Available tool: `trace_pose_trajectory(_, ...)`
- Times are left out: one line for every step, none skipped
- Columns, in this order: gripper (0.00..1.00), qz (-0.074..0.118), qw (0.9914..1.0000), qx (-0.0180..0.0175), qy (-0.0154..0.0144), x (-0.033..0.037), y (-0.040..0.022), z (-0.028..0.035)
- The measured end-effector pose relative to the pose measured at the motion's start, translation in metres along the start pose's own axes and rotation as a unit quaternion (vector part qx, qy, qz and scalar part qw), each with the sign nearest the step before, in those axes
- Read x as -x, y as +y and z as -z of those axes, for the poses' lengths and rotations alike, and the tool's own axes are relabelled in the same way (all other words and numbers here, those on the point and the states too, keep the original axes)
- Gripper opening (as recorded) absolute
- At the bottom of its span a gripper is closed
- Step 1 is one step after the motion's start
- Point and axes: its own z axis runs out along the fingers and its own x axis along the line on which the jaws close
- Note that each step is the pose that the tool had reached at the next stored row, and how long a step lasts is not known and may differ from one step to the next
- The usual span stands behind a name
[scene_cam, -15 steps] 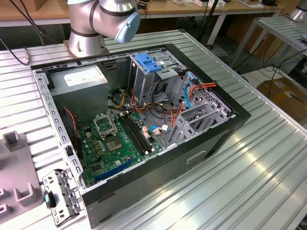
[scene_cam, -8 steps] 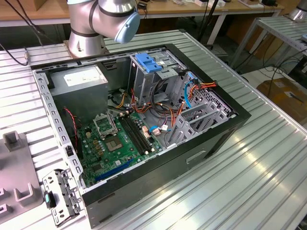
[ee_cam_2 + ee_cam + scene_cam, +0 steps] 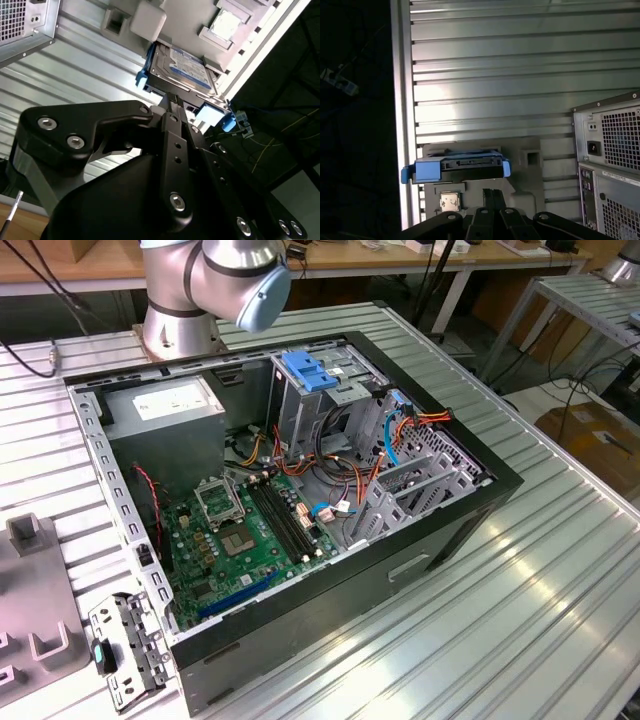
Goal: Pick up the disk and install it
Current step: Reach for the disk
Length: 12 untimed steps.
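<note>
The disk [image 3: 182, 67], a dark hard drive in a bright blue carrier, lies in a grey holder [image 3: 190, 15] close to the edge of the ribbed metal table. In the first wrist view the disk [image 3: 457, 167] shows its connector end and blue end tabs. My gripper [image 3: 172, 97] hangs just short of the disk's near edge, its black fingers closed together with nothing between them. The fingertips [image 3: 487, 192] show slightly apart from the carrier in the first wrist view. In the exterior view the arm's base [image 3: 180, 300] stands behind the open computer case [image 3: 300, 490].
The case lies open on the table with a green motherboard [image 3: 240, 530], cables and grey drive cages [image 3: 420, 480]; one tall cage carries a blue clip [image 3: 310, 370]. A grey tray [image 3: 40, 640] sits at the exterior view's left. The case's rear panel [image 3: 610, 165] stands beside the holder.
</note>
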Motion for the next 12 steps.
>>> trace_pose_trajectory(0.11,0.0,1.0,0.0,0.0,-0.0061,0.0015,-0.0004)
trace_pose_trajectory(0.11,0.0,1.0,0.0,0.0001,-0.0117,0.0026,-0.0006)
trace_pose_trajectory(0.11,0.0,1.0,0.0,0.0,-0.0159,0.0032,-0.0009)
trace_pose_trajectory(0.11,0.0,1.0,0.0,0.0,-0.0213,0.0041,-0.0012)
trace_pose_trajectory(0.11,0.0,1.0,0.0,0.0,-0.0253,0.0046,-0.0014)
trace_pose_trajectory(0.11,0.0,1.0,0.0,0.0,-0.033,0.0057,-0.0018)
trace_pose_trajectory(0.11,0.0,1.0,0.0,0.0,-0.0382,0.0065,-0.0021)
trace_pose_trajectory(0.11,0.0,1.0,0.0,0.0,-0.0414,0.007,-0.0022)
trace_pose_trajectory(0.11,0.0,1.0,0.0,0.0,-0.046,0.008,-0.0025)
trace_pose_trajectory(0.11,0.0,1.0,0.0,0.0,-0.0488,0.0084,-0.0027)
trace_pose_trajectory(0.11,0.0,1.0,0.0,0.0,-0.0499,0.0084,-0.0027)
trace_pose_trajectory(0.11,0.0,1.0,0.0,0.0,-0.0508,0.0084,-0.0027)
